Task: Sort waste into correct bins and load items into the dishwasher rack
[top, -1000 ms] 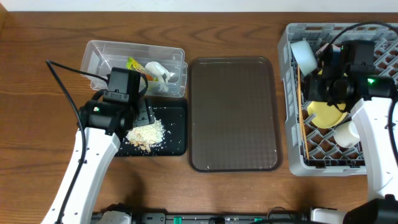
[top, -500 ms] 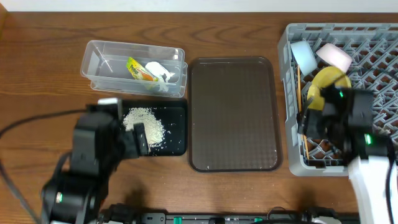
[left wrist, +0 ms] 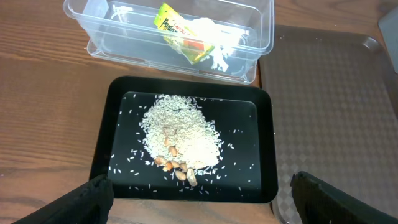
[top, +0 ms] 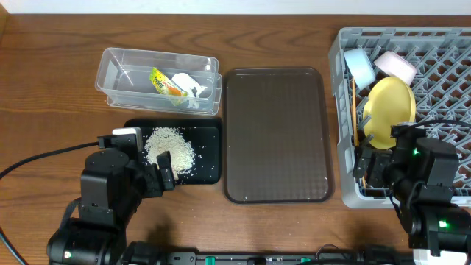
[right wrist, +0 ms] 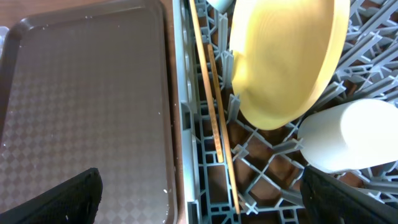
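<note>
left claw [left wrist: 199,190] and right claw [right wrist: 199,183] are seen spread wide, empty; chopsticks [right wrist: 214,118] are laid near-to-far along the left wall of the rack [right wrist: 188,155], just beyond the right claw, the nearer one.

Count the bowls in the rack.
2. A light blue bowl at the dishwasher rack's far-left corner, and a white bowl beside it. The right arm covers the near part, so more may be hidden.

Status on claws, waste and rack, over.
Left claw, right claw open, empty. Wrapper, paper in clear tub; rice on black tray. Plate, chopsticks, cup, blue bowl, white bowl in rack. Nothing blocking.
</note>
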